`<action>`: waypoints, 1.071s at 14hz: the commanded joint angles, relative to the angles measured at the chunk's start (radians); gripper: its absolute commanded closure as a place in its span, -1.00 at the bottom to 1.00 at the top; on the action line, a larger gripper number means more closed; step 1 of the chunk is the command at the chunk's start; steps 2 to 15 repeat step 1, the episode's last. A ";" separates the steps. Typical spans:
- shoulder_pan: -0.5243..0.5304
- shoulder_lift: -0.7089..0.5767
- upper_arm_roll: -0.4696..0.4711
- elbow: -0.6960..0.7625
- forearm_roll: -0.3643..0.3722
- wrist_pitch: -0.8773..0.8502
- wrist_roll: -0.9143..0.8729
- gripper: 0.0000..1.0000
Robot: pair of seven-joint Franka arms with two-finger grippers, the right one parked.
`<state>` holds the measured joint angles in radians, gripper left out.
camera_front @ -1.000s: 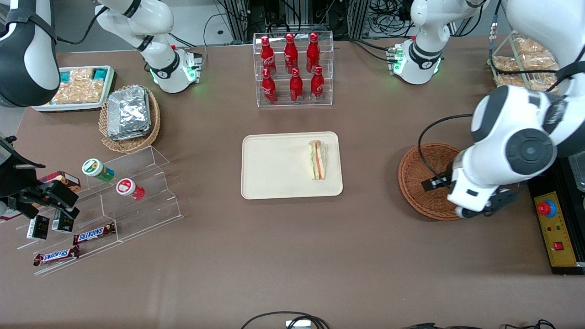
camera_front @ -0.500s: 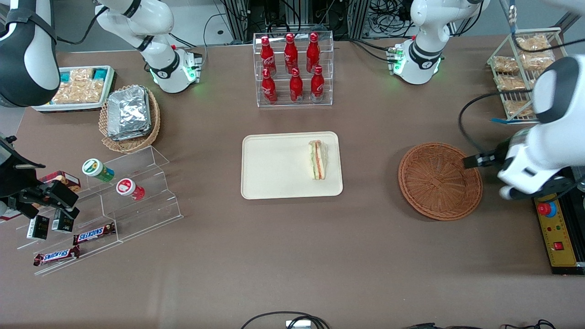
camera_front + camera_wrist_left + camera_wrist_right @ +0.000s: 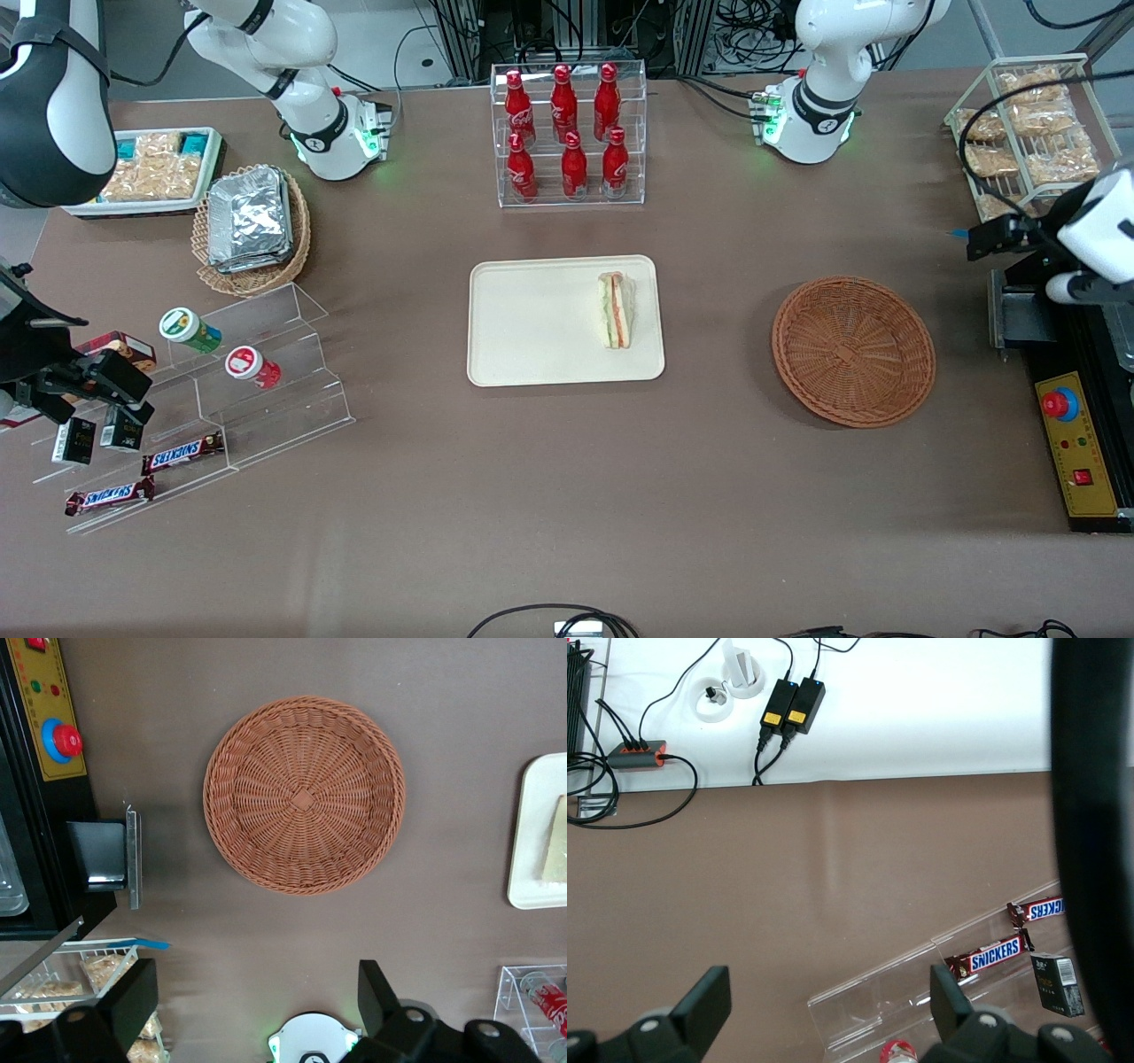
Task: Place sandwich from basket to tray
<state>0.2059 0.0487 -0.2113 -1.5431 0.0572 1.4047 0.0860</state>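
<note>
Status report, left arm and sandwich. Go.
Gripper open, empty, high above table, clear of basket. Sandwich lying on tray. Nothing obstructing.

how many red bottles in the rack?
6: red bottles in the clear rack, three on the upper step, three on the lower. Gripper is open, high above the table.

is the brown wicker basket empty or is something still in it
Empty: the basket shows only bare weave. The sandwich lies on the tray; the open gripper hangs above the table, beside the basket.
</note>
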 commanded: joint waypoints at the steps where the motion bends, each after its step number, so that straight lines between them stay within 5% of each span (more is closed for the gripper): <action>1: -0.023 -0.053 0.013 -0.032 -0.017 -0.007 0.034 -1.00; 15: -0.023 -0.053 0.013 -0.032 -0.017 -0.007 0.034 -1.00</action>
